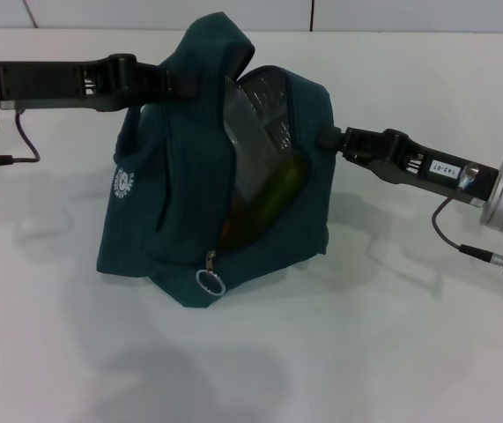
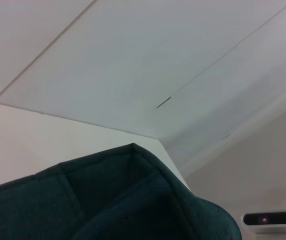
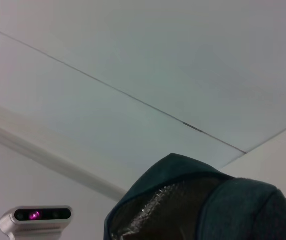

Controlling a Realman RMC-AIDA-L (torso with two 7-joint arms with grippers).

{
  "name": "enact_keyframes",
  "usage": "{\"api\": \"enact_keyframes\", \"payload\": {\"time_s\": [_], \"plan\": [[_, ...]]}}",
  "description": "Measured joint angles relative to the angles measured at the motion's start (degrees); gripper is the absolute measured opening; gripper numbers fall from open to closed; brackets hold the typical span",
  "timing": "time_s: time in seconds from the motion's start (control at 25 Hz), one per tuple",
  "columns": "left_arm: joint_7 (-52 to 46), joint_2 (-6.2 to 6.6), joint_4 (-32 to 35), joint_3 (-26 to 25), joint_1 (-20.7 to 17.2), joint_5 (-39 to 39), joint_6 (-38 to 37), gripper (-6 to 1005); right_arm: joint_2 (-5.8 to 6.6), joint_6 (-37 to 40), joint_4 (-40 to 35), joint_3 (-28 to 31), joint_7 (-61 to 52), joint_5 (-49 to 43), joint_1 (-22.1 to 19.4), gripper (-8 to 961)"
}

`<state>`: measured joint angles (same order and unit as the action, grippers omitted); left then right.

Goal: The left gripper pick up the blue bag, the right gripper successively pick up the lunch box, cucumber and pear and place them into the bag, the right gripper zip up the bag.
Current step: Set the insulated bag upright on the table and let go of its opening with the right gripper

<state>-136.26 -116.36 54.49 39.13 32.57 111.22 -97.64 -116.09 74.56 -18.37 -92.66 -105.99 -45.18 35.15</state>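
- The blue bag (image 1: 181,194) stands on the white worktop (image 1: 366,352), its mouth gaping towards the right.
- The left claw (image 1: 173,81) is clamped on the bag's raised top edge.
- The right claw (image 1: 329,138) meets the bag's right edge; its grip cannot be told.
- The lunch box (image 1: 264,110) and the cucumber (image 1: 277,189) sit inside.
- The zipper's ring pull (image 1: 209,281) hangs low at the front.

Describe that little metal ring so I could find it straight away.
Start at the teal bag standing mid-table between the two arms. Follow its open zip down to the bottom front corner, where the ring hangs. It is the only shiny silver loop on the fabric, unlike the flat white logo.
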Motion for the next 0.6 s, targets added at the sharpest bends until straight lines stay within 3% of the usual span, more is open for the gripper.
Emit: {"api": "enact_keyframes", "payload": {"time_s": [0.08, 0.36, 0.4, 0.48, 0.6], "plan": [[0.0, 0.00, 0.0, 0.1, 0.0, 0.0, 0.0, 39, 0.00, 0.0, 0.0, 0.0, 0.2, 0.0, 0.0, 105], [-0.5, -0.47, 0.0, 0.2, 0.3, -0.2, -1.5, 39, 0.46, 4.5, -0.1, 2.6, 1.7, 0.1, -1.2, 80], [-0.8, -0.72, 0.0, 0.2, 0.4, -0.5, -2.0, 39, 1.22, 9.4, -0.2, 5.5, 2.4, -0.1, -2.1, 77], [-1.2, -1.03, 0.0, 0.3, 0.5, -1.1, -2.6, 39, 1.59, 10.9, -0.2, 6.4, 2.4, -0.2, -2.3, 70], [-1.6, -1.59, -0.8, 1.4, 0.7, -1.6, -2.9, 40, 3.36, 15.2, -0.2, 8.4, 2.5, -0.3, -4.2, 54]]}}
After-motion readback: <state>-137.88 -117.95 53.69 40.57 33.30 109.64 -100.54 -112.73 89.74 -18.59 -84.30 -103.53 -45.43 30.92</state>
